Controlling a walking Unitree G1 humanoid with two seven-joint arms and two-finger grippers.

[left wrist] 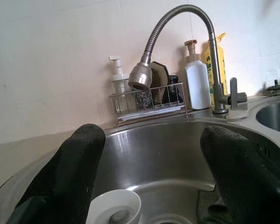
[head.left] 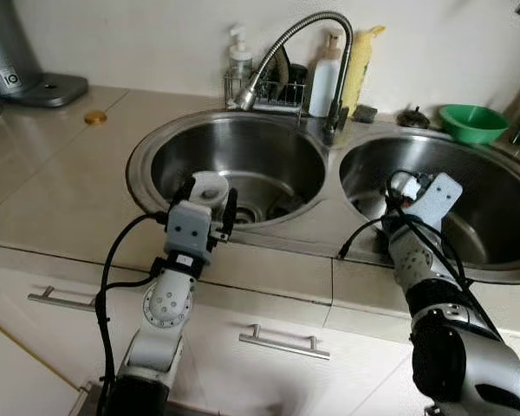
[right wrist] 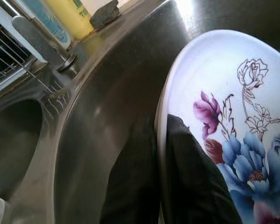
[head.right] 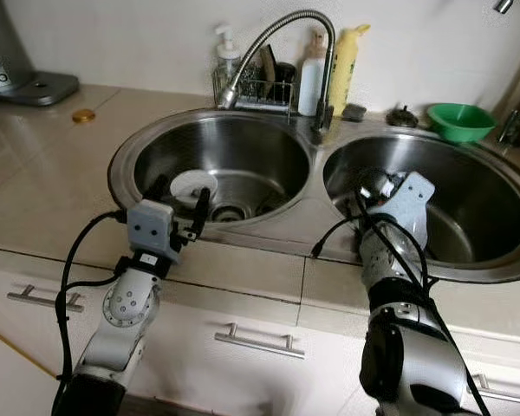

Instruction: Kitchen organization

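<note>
- Fingers of the right gripper clamp the rim of a white floral plate, held inside the right sink basin.
- Left gripper, fingers apart, hovers over a white cup in the left sink basin.
- Gooseneck faucet, wire caddy and soap bottles stand behind the basins; green bowl rests on the table.

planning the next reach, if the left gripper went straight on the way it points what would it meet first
Probably the far wall of the left sink, below the wire rack. The white cup low in the sink sits below the line of the open fingers of the left gripper. Depth is uncertain.
</note>
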